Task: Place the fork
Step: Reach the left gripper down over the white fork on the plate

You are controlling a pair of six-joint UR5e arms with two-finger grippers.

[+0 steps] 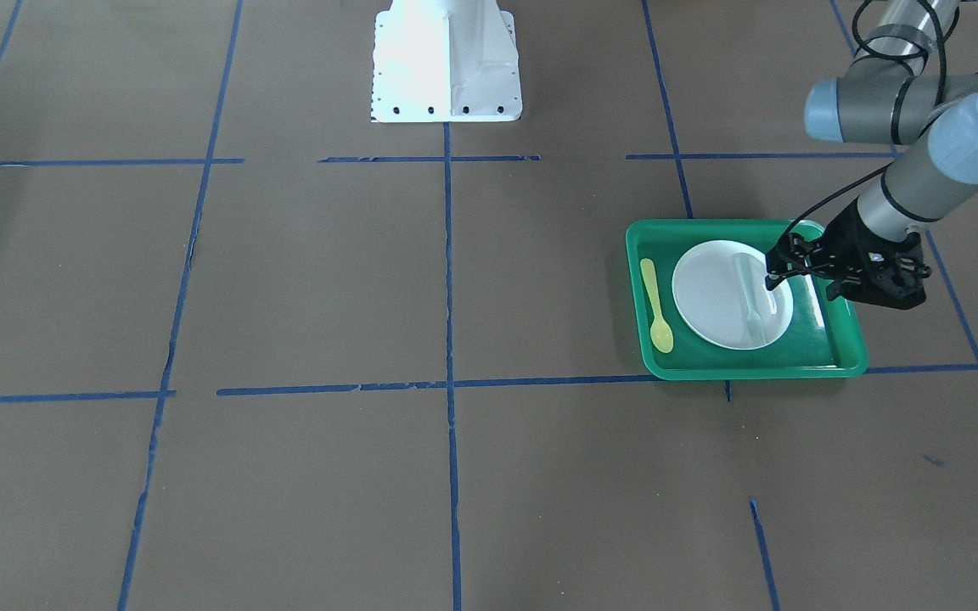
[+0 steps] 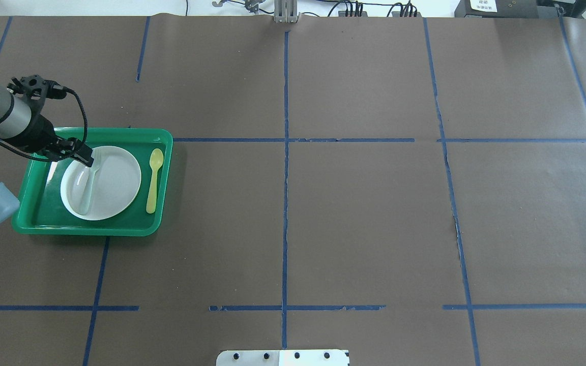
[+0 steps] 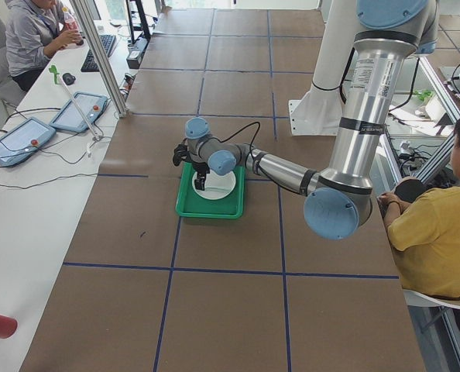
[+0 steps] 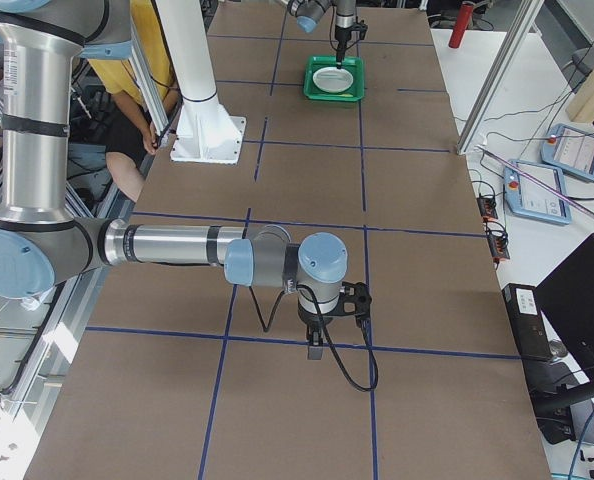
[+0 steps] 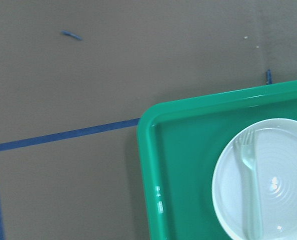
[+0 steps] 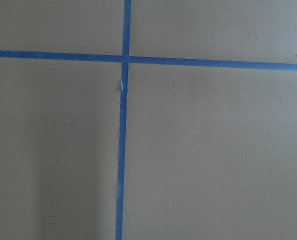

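Observation:
The pale translucent fork [image 1: 750,293] lies flat on the white plate [image 1: 710,297] in the green tray [image 1: 829,361]. It also shows in the overhead view [image 2: 88,185] and the left wrist view [image 5: 251,185], tines pointing away from the camera. My left gripper [image 1: 799,284] hovers over the plate's edge beside the fork's end, jaws apart and holding nothing; it also shows in the overhead view [image 2: 69,155]. My right gripper [image 4: 317,345] shows only in the right side view, low over bare table far from the tray; it is holding nothing, but I cannot tell whether it is open.
A yellow-green spoon [image 1: 656,305] lies in the tray on the plate's other side. The robot's white base [image 1: 446,59] stands at mid-table. Blue tape lines cross the brown table. Operators sit beside the table in the side views.

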